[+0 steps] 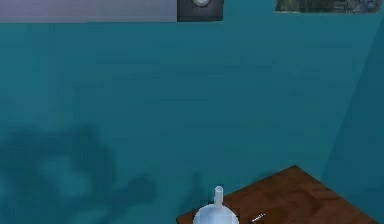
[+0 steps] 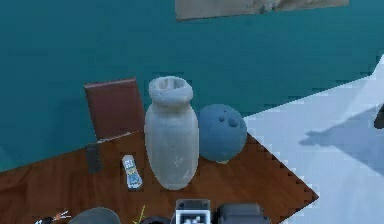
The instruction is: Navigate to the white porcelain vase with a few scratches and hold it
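A tall white vase (image 2: 170, 135) with a flared rim stands upright on the wooden table (image 2: 60, 185) in the middle of the arm side view. Just below it, at the picture's bottom edge, a white square with black marks (image 2: 192, 212) of the arm shows, with dark parts on both sides of it. The gripper (image 2: 156, 219) is a dark bit left of that square, cut off by the edge. Its far end cannot be made out, so I cannot tell whether it holds anything.
Beside the vase lie a blue ball (image 2: 222, 133), a remote (image 2: 131, 171), a dark phone (image 2: 94, 157) and an upright brown book (image 2: 113, 108). A teal wall stands behind. Pale floor (image 2: 330, 150) lies at the right. In the forward view a table corner (image 1: 300, 200) carries a pale teapot-like thing (image 1: 215, 212).
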Robot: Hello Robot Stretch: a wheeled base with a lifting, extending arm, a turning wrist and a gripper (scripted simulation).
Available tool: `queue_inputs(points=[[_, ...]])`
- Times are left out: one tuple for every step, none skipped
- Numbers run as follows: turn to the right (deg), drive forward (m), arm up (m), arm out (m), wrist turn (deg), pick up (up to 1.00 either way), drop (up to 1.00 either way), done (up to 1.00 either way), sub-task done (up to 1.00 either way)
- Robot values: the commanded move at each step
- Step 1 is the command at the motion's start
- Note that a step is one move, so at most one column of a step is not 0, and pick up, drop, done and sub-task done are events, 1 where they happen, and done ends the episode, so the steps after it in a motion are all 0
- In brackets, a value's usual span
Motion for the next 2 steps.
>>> queue_inputs(points=[[0.0,0.00,0.00,0.24,0.0,0.00,0.00,0.00,0.00],[0.0,0.00,0.00,0.00,45.0,0.00,0.00,0.00,0.00]])
